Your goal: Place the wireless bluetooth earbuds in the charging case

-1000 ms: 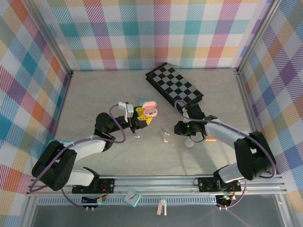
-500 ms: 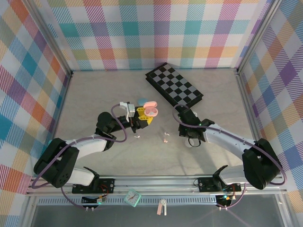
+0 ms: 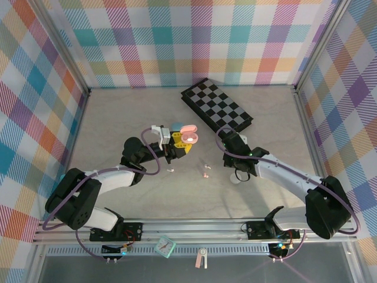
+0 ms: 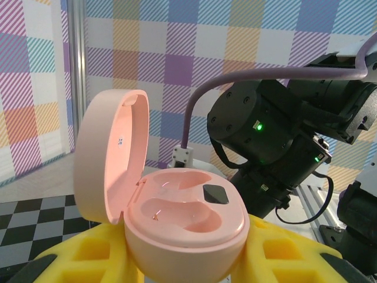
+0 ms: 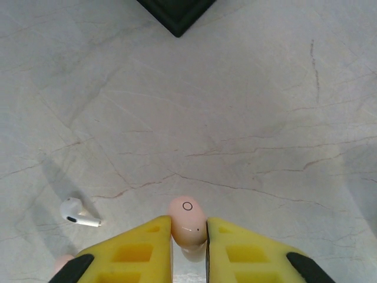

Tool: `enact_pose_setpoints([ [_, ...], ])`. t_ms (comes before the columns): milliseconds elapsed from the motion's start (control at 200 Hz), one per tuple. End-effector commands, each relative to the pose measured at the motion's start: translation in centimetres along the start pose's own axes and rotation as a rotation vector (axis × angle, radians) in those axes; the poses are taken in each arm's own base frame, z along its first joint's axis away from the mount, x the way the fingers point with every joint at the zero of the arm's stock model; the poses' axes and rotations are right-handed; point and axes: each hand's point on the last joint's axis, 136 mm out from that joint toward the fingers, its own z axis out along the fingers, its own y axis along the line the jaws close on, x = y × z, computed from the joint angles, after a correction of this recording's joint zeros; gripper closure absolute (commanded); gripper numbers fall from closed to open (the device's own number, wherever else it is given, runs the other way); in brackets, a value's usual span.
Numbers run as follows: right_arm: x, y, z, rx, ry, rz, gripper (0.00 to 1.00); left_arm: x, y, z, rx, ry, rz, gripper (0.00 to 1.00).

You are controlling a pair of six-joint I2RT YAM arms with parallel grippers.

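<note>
— What sits nearest?
— 2 arms bolted at the near edge. The right claw [image 5: 188,229] is squeezed almost shut on 1 pink earbud [image 5: 187,219]. It is a smooth, glossy bean with a tiny ring printed on top, pinched between 2 blocky yellow fingers [image 5: 132,250] just above the tabletop [image 5: 265,118].

— Any more buds?
— From that wrist I count 3. There is the 1 in the grip and 1 white earbud [image 5: 79,213] with a short stem, lying on its side to the left. A sliver of a second pink earbud [image 5: 62,262] shows at the lower left edge. From overhead the loose ones are specks between the arms, too small to count.

— The tabletop itself?
— Pale grey, matt, veined like stone.

— And the other arm?
— A little farther out, the left claw [image 3: 179,146] is closed on 1 charging case [image 4: 188,224], well apart from the earbuds. It is pink, pebble-shaped, smooth plastic. Its lid [image 4: 109,153] stands open and upright, and the base has 2 bare scooped wells and 1 small dark square.

— Beyond that?
— 1 pale blue rounded thing [image 3: 175,125] sits just behind that claw, and I cannot tell what it is. Then comes 1 flat checkerboard [image 3: 217,109], lying askew, and 3 plaid walls [image 3: 188,41].
</note>
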Motion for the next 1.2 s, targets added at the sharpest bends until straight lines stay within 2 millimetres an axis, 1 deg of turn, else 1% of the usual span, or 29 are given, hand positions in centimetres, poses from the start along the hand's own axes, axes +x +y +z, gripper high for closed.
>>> enact_pose_setpoints([
  [0,-1.1,2.0,-0.8,-0.102,-0.043,-0.027,0.8,-0.9,0.1,0.4,0.006,-0.019,0.047,0.78],
  [70,-0.7,2.4,-0.3,-0.121,-0.028,-0.041,0.8,-0.8,0.2,0.5,0.004,-0.018,0.047,0.78],
  [175,0.3,2.5,1.1,-0.108,0.029,-0.043,0.79,-0.9,0.1,0.5,0.005,-0.02,0.048,0.78],
  [360,2.9,3.9,3.4,-0.152,0.173,0.02,0.77,-1.0,-0.1,0.3,-0.001,-0.02,0.054,0.78],
  [480,4.8,4.7,4.8,-0.195,0.26,0.09,0.76,-0.7,-0.2,0.1,-0.008,-0.011,0.051,0.78],
  [575,6.0,4.6,5.7,-0.198,0.304,0.138,0.77,-0.7,-0.3,0.0,-0.009,-0.01,0.054,0.78],
  [655,6.5,4.3,6.0,-0.189,0.321,0.163,0.76,-0.7,-0.2,-0.1,-0.012,-0.008,0.052,0.78],
  [720,6.4,4.2,5.9,-0.189,0.32,0.172,0.72,-0.7,-0.3,0.0,-0.01,-0.005,0.055,0.78],
  [780,6.4,4.0,5.6,-0.184,0.319,0.168,0.65,-0.7,-0.2,0.0,-0.011,-0.003,0.053,0.78],
  [890,5.5,3.2,4.6,-0.172,0.284,0.14,0.57,-0.7,-0.2,0.1,-0.01,-0.002,0.053,0.78],
  [1015,4.0,2.5,3.7,-0.185,0.253,0.089,0.49,-0.8,-0.2,0.2,-0.005,-0.004,0.051,0.78],
  [1105,3.2,2.1,3.8,-0.213,0.259,0.083,0.47,-0.8,-0.1,0.3,-0.002,-0.004,0.049,0.78],
  [1195,2.7,3.0,3.9,-0.343,0.297,0.088,0.47,-1.0,-0.1,0.3,-0.002,-0.009,0.05,0.78],
])
